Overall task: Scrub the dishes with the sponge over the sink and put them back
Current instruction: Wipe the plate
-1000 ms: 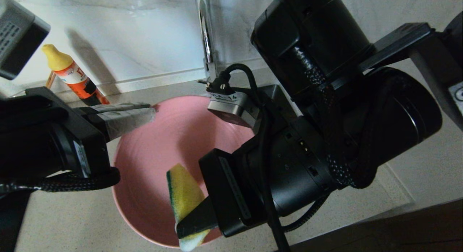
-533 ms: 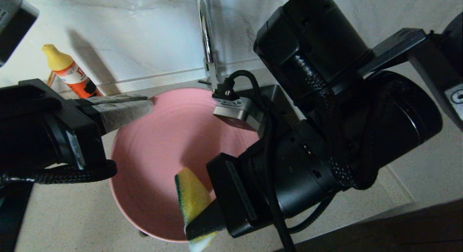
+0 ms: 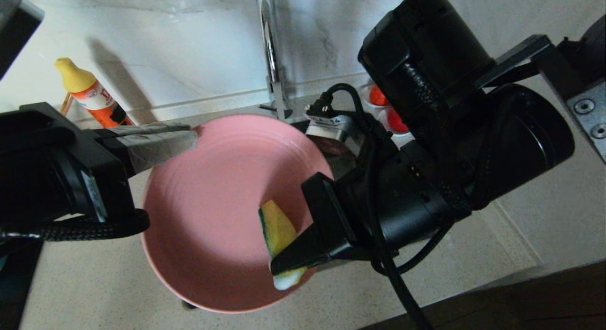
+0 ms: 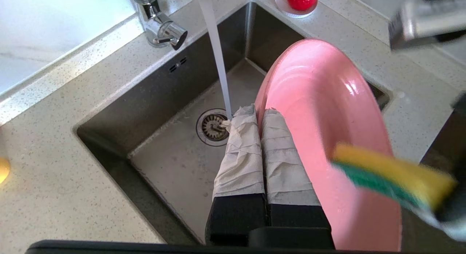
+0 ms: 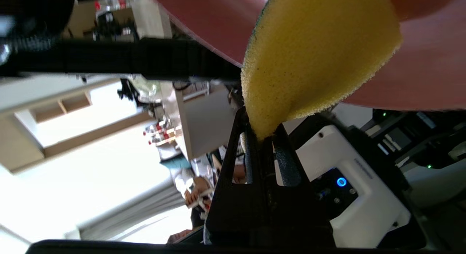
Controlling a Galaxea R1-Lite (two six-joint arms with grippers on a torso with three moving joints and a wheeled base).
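A wide pink plate (image 3: 213, 211) is held tilted over the sink (image 4: 171, 166), its face towards the head camera. My left gripper (image 3: 193, 133) is shut on the plate's upper left rim, and its taped fingers (image 4: 240, 152) pinch the edge (image 4: 259, 113). My right gripper (image 3: 284, 268) is shut on the end of the yellow and green sponge (image 3: 277, 230). The sponge (image 5: 316, 53) bends against the plate's face (image 5: 429, 71) near its lower right rim. Water (image 4: 217, 57) runs from the tap (image 4: 160, 26) to the drain strainer (image 4: 211, 127).
An orange bottle with a yellow cap (image 3: 94, 100) stands at the back left by the wall. Two white saucers with red fruit (image 3: 386, 110) sit behind the sink's right corner. Speckled countertop (image 3: 544, 216) surrounds the basin. The plate hides most of the sink in the head view.
My right gripper has swept the sponge to the right and upward across the plate's face. The right arm swung right, uncovering the fruit saucers. The left gripper keeps its hold.
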